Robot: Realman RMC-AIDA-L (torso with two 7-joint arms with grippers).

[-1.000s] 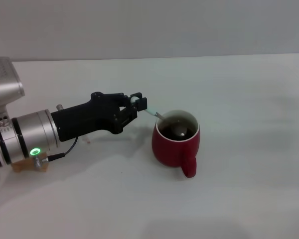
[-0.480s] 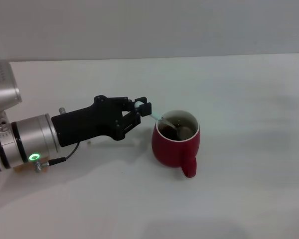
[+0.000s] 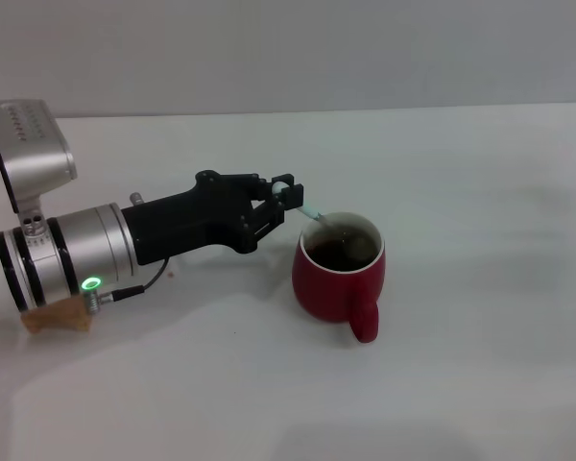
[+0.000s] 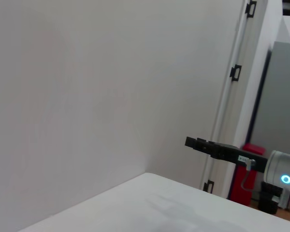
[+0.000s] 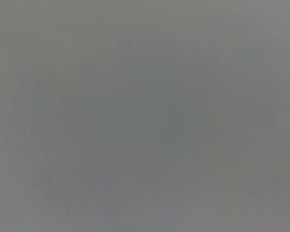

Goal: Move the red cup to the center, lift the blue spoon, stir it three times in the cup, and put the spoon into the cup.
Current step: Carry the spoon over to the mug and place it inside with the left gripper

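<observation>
The left gripper (image 3: 286,199) reaches in from the left, clenched on the handle end of the blue spoon (image 3: 313,215). The spoon's long axis slants down and rightward over the far left rim into the red cup (image 3: 340,277), just right of the claw at the table's (image 3: 480,365) middle. The right gripper is in sight only in the left wrist view.
</observation>
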